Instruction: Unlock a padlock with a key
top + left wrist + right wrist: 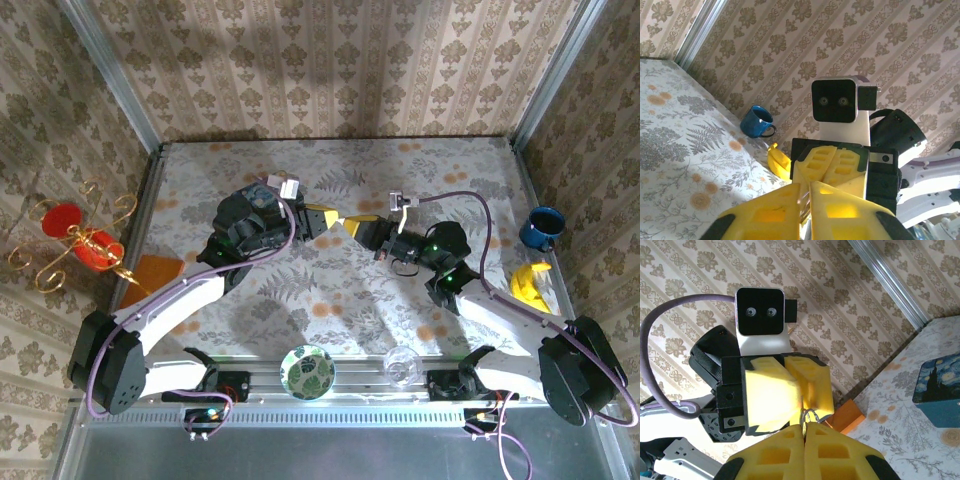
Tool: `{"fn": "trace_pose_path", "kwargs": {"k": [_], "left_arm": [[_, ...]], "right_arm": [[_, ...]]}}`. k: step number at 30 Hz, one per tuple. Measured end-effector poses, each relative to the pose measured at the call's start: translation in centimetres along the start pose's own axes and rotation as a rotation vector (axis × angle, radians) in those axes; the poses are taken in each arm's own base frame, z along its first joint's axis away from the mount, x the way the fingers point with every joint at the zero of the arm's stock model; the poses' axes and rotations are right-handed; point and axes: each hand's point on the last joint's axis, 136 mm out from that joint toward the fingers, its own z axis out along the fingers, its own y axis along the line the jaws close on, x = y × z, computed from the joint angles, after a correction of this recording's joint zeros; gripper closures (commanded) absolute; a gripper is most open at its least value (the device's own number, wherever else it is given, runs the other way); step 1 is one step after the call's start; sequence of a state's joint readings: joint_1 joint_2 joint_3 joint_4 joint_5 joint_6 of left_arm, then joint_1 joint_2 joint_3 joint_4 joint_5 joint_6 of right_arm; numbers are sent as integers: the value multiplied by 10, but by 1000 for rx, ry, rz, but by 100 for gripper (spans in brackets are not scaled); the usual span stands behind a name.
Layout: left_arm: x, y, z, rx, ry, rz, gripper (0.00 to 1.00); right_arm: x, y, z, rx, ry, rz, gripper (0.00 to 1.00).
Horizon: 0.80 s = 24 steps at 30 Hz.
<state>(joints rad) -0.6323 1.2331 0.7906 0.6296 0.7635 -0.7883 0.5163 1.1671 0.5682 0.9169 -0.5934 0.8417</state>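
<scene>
My left gripper and right gripper meet tip to tip above the middle of the table. In the right wrist view my right gripper is shut, and the wire loops of a key ring stick out at its tips. They touch the yellow fingers of the left gripper. In the left wrist view my left gripper is shut on a thin bit of silver metal. The right gripper's fingers face it closely. The padlock and the key's blade are hidden between the fingers.
A blue mug and a banana lie at the right edge. A blue starry tin and an orange block sit on the left side. A leaf-patterned bowl and a glass stand at the near edge.
</scene>
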Motion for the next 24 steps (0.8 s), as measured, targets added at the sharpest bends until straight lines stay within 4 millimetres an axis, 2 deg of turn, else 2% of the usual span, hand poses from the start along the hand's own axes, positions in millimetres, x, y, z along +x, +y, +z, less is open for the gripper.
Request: {"fn": "trace_pose_path", "kwargs": {"k": [3,7,8,9,10,12,15,19,24], "left_arm": [[-2,-3,-1,6,-6,3,100],[-2,-3,-1,7,-6,3,100],[-2,-3,-1,8,-5,3,100],[-2,-3,-1,8,-4,3,100],[-1,-2,-1,9,-1,3,100],[-1,0,-3,-2,3,5,100],[1,2,-11,-42,25,22,100],[-5,-11,-23,-101,64,106,100],[-20,-46,-35,-116,116,263,100]], "right_arm": [[1,-1,0,2,1,1,100],[1,-1,1,1,2,2,98],[1,-1,1,1,2,3,87],[1,-1,1,2,2,2,69],[2,-2,1,5,6,5,56],[4,-3,1,15,16,4,43],[6,-6,-2,51,30,-7,31],[-1,4,-13,83,12,-61,26],[-9,27,-29,76,1,-154,24]]}}
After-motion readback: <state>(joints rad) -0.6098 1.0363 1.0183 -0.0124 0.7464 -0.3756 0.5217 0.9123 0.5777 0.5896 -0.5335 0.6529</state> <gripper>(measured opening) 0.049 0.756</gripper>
